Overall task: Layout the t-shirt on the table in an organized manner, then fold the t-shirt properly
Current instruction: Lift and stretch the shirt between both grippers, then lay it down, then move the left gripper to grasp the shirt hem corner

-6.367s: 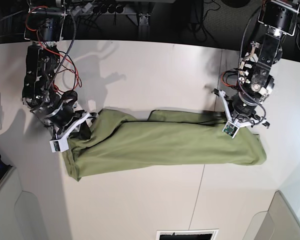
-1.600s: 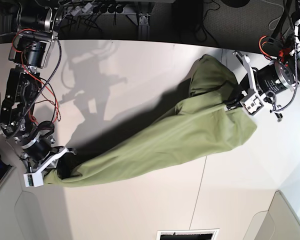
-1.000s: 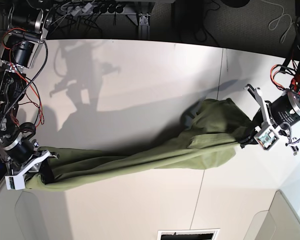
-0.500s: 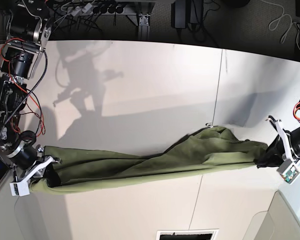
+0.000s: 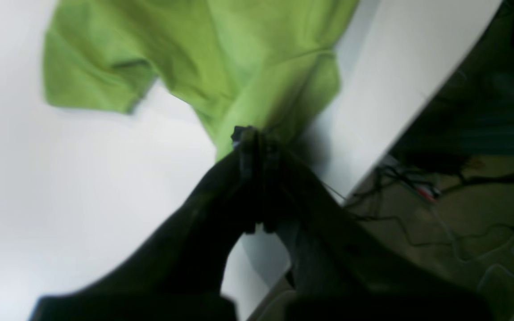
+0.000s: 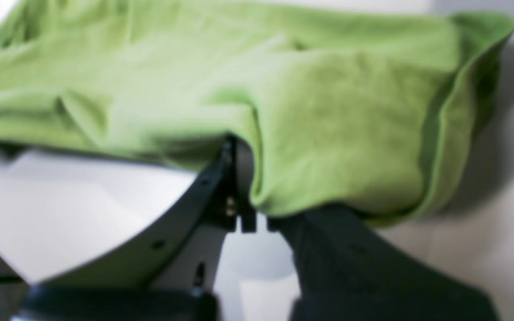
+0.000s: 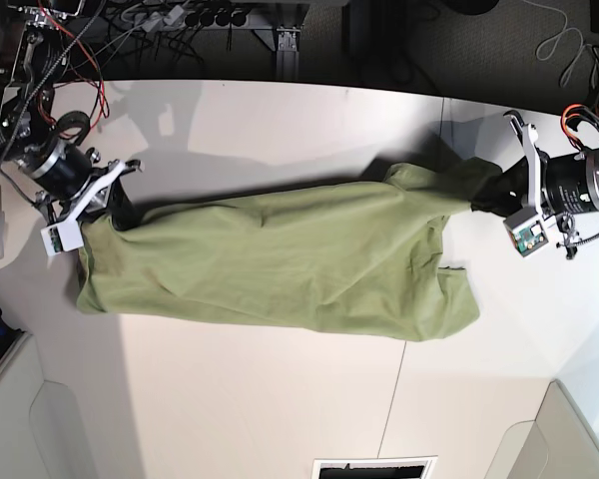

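White table point(image 7: 280, 399); t-shirt point(image 7: 280, 264) stretched between arms; both jaws pinching opposite cloth ends.

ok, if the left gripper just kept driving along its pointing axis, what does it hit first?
The t-shirt. The left gripper is shut on its edge and points mostly down toward the bunched cloth, so it would likely plough into fabric. How high it sits is unclear.

A robotics lab. A large white table point(image 7: 280, 399) fills the frame, with motorised arms trailing exposed red and black wires point(image 7: 75, 40) at upper left. A power strip point(image 7: 195, 17) and cables lie along the top edge.
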`<state>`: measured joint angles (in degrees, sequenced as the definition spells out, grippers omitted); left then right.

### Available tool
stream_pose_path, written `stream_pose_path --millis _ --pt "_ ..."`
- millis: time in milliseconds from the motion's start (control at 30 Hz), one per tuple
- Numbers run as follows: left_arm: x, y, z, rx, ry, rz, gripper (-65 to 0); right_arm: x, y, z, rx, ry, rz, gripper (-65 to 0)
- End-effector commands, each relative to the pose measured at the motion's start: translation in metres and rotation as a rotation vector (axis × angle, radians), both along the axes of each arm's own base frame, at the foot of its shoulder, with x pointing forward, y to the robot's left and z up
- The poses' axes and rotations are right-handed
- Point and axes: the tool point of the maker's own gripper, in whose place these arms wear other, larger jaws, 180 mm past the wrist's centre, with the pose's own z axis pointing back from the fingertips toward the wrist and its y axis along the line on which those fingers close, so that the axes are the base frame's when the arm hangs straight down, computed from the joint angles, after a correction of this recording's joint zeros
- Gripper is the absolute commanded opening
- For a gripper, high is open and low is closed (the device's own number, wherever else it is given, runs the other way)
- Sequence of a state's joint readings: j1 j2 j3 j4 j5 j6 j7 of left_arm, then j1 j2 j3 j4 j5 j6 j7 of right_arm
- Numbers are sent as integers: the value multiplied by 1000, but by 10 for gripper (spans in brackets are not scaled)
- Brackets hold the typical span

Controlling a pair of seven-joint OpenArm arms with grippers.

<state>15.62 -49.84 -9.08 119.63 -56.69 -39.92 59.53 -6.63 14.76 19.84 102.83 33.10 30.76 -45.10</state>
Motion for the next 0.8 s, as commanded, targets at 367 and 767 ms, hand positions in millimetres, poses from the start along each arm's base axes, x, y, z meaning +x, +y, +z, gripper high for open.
stream_pose_path --millis 367,767 --pt "-31 1 -20 -37 118 8 -650 -19 -10 -3 -10 5 -18 -345" --pt "-27 -4 -14 -73 102 5 -451 22 -70 69 -36 -243 -212 -346"
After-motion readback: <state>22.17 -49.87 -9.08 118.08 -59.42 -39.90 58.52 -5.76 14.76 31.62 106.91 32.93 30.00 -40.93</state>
